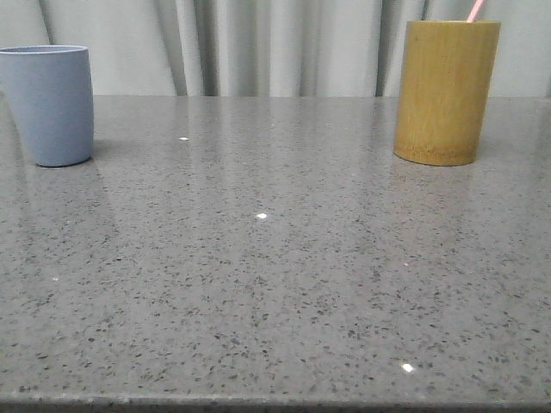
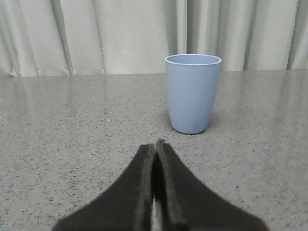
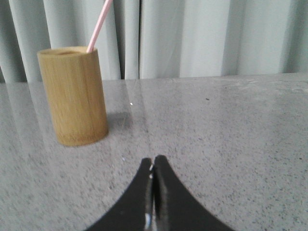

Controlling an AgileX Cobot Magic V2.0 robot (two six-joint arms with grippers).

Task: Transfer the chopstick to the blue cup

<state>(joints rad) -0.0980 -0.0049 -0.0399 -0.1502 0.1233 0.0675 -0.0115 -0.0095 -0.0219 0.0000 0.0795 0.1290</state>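
Observation:
The blue cup [image 1: 49, 103] stands upright at the table's far left; the left wrist view shows the blue cup [image 2: 193, 93] a short way beyond my left gripper [image 2: 155, 143], which is shut on nothing. A pale pink chopstick [image 1: 474, 10] pokes out of the yellow-brown bamboo cylinder [image 1: 446, 91] at the far right. In the right wrist view the chopstick [image 3: 98, 24] leans out of the bamboo cylinder [image 3: 73, 95], well off to one side of my right gripper [image 3: 153, 160], also shut and empty. Neither gripper shows in the front view.
Everything stands on a grey speckled stone tabletop [image 1: 275, 258]. Pale curtains [image 1: 258, 43] hang behind its far edge. The table's near edge runs along the bottom of the front view.

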